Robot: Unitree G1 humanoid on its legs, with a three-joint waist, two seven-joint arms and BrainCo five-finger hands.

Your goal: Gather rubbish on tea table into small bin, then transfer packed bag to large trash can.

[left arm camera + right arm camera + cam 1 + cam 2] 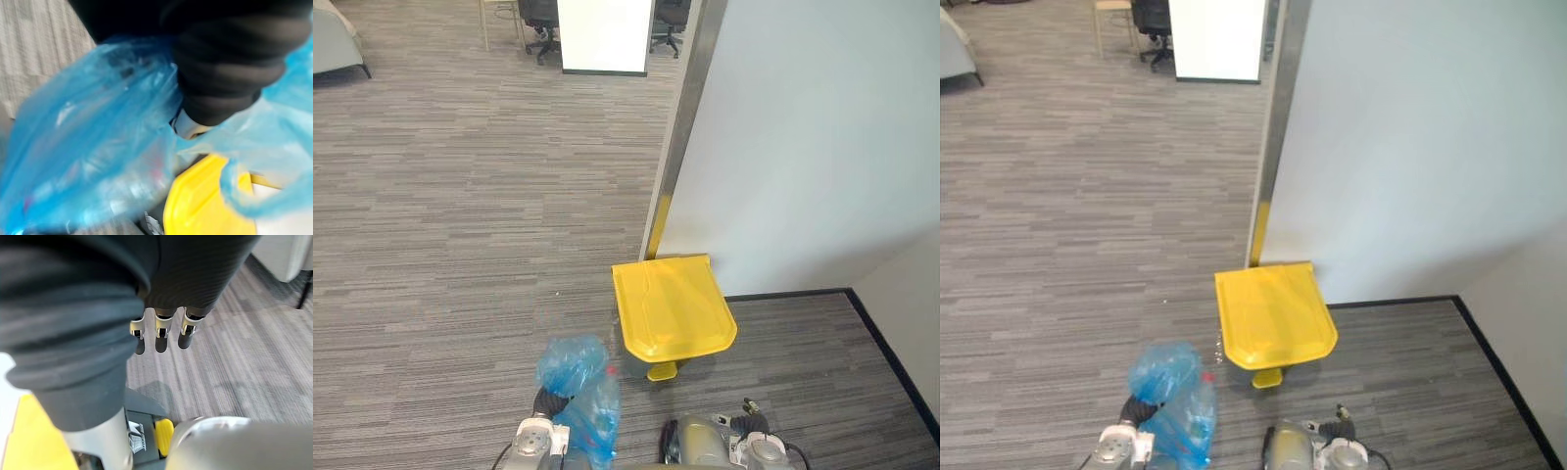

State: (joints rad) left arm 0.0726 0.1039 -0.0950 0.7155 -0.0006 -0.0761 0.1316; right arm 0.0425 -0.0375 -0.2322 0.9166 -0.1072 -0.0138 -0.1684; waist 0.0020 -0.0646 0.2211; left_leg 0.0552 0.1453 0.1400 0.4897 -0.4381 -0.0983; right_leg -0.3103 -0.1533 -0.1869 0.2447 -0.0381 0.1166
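Note:
A blue plastic bag (578, 387) stuffed with rubbish, a red cap showing through it, hangs low at the bottom left, with my left hand (547, 402) shut on its top. In the left wrist view the bag (88, 161) wraps around the hand's dark cover (230, 73). Just ahead and to the right stands the large trash can with a closed yellow lid (671, 305) and a yellow foot pedal (662, 371). My right hand (160, 333) hangs by the can with relaxed fingers and holds nothing.
The can sits against a white wall (822, 147) beside a metal column (680, 127). Grey striped carpet spreads to the left and ahead. A white panel (604, 34) and office chairs (540, 20) stand far back.

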